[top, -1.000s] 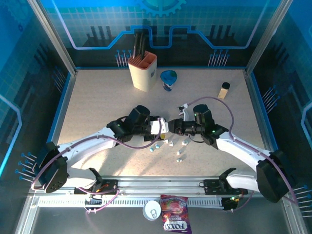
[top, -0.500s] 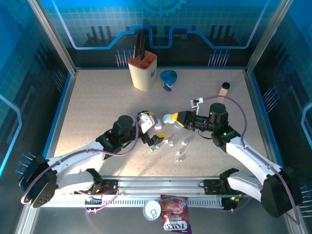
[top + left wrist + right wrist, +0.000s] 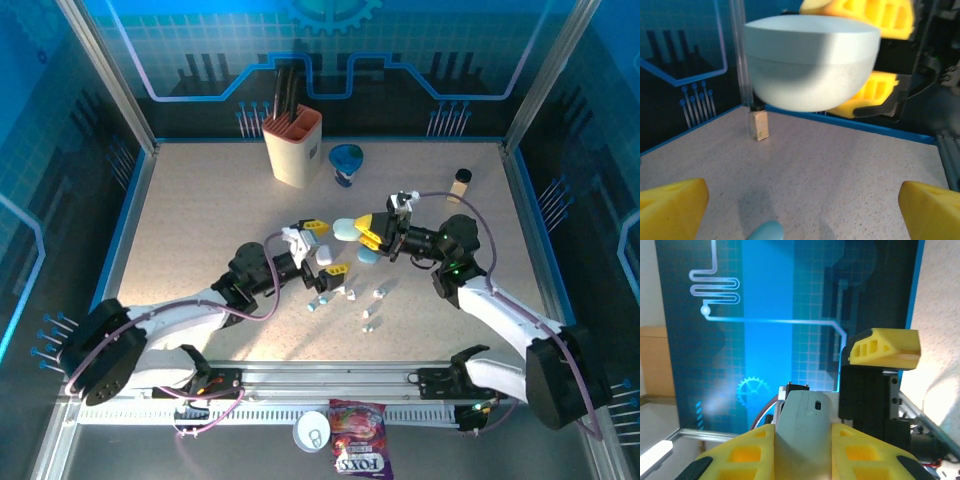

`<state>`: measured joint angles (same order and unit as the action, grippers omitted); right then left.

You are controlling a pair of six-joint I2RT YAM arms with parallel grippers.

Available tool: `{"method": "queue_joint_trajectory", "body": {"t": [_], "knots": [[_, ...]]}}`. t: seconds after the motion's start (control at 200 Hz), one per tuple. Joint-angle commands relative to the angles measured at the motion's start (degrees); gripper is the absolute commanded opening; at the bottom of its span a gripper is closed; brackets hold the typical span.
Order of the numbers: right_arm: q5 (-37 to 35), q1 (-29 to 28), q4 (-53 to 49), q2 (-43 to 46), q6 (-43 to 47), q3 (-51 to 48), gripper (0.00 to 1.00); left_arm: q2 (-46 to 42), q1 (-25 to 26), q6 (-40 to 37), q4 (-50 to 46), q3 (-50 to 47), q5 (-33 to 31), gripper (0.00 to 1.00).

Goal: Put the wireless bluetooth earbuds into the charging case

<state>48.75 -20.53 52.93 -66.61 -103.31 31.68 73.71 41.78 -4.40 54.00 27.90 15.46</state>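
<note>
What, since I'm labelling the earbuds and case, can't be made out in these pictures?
Earbuds, top view: too small to tell stem direction.
Case in the right gripper: its inside, hidden by its own shell, left wrist view.
Teal object, left wrist view: cut off by the bottom edge.

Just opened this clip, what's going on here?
The right end effector is shut on a pale teal charging case, holding it up off the table. The left end effector faces it with its jaws open and nothing between them. Several tiny earbuds lie loose on the table, nearer the arm bases. Neither arm has picked one up yet.
</note>
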Motion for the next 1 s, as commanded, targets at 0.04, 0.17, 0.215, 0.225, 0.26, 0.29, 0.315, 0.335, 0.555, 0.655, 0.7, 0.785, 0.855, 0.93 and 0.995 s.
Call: {"method": "queue_joint_trajectory", "body": {"t": [0.04,0.17,0.215,0.225,0.26,0.29,0.315,0.335,0.555,0.655,0.7,0.785,0.855,0.93,0.995], "knots": [[3.3,0.7,14.7,-2.7,-10.3,0.0,0.15,3.3,-0.4,1.2,13.2,2.9,7.5,0.94],[4.8,0.7,17.2,-3.9,-12.1,0.9,0.15,4.2,-0.4,1.6,13.0,4.1,8.2,0.90],[5.1,0.7,17.1,-4.0,-12.1,0.9,0.15,4.5,-0.5,1.8,13.4,4.3,8.1,0.87],[5.2,0.7,17.1,-4.1,-12.1,0.8,0.15,4.6,-0.5,2.0,13.5,4.3,8.1,0.87],[5.3,0.9,17.2,-4.2,-12.3,0.8,0.15,4.9,-0.5,2.3,14.0,4.4,8.2,0.86],[5.5,1.2,17.8,-4.4,-12.7,0.6,0.15,5.1,-0.6,2.6,14.6,4.5,8.4,0.84],[5.6,1.4,18.4,-4.7,-13.3,0.5,0.14,5.2,-0.7,2.9,15.0,4.5,8.4,0.82],[5.8,1.7,19.0,-5.0,-13.7,0.4,0.14,5.4,-0.7,3.3,15.4,4.7,8.5,0.81],[7.5,3.0,21.4,-6.5,-15.5,1.2,0.14,7.0,-1.7,9.5,18.5,5.9,8.9,0.75],[7.5,3.6,21.3,-6.6,-15.6,0.8,0.14,7.5,-1.9,10.9,17.0,7.0,9.5,0.71],[7.7,3.6,21.3,-6.8,-15.4,0.9,0.14,7.6,-1.8,11.1,17.1,6.9,9.5,0.70],[7.8,3.6,21.2,-7.0,-15.3,1.1,0.14,7.6,-1.8,11.5,18.1,6.6,9.0,0.68],[8.0,3.6,20.6,-7.0,-14.9,1.4,0.14,7.6,-1.9,11.9,18.7,6.5,9.0,0.66],[8.2,3.6,19.7,-7.1,-14.3,1.5,0.14,7.8,-2.0,12.4,18.8,7.0,9.7,0.64],[8.1,3.6,19.9,-7.4,-14.1,1.5,0.14,8.2,-2.1,12.5,18.5,7.5,11.4,0.62]]}}
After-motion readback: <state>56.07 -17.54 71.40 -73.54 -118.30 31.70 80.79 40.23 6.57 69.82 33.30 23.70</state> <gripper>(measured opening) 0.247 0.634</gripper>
